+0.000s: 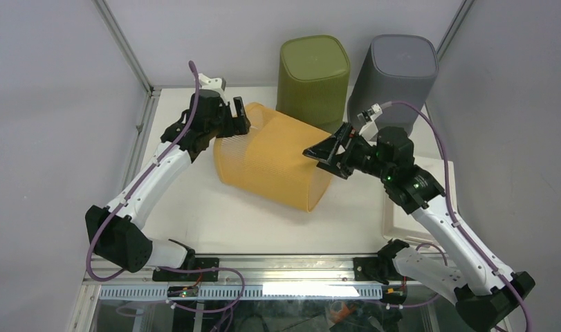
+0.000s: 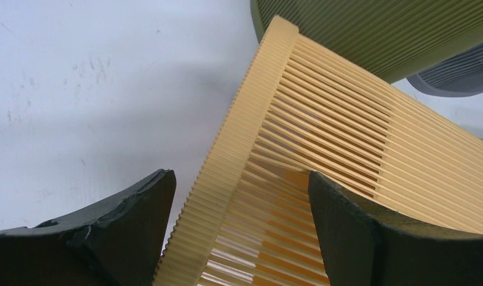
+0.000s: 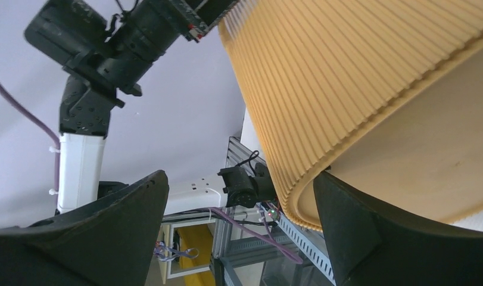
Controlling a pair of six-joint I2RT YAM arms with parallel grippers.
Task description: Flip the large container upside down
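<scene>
The large yellow ribbed container point(image 1: 277, 159) lies on its side in the middle of the table, its slatted open rim to the left and its smooth base to the right. My left gripper point(image 1: 239, 121) is open at the upper left rim. In the left wrist view the rim band point(image 2: 227, 179) runs between the spread fingers of the left gripper point(image 2: 239, 176), with gaps on both sides. My right gripper point(image 1: 326, 155) is open at the base end. In the right wrist view one finger point(image 3: 358, 226) of the right gripper point(image 3: 240, 174) lies against the base point(image 3: 417, 173); the other is clear of it.
An olive container point(image 1: 313, 72) and a grey container point(image 1: 395, 76) stand upside down at the back, just behind the yellow one. A white tray point(image 1: 402, 225) lies at the right under the right arm. Frame posts and walls enclose the table.
</scene>
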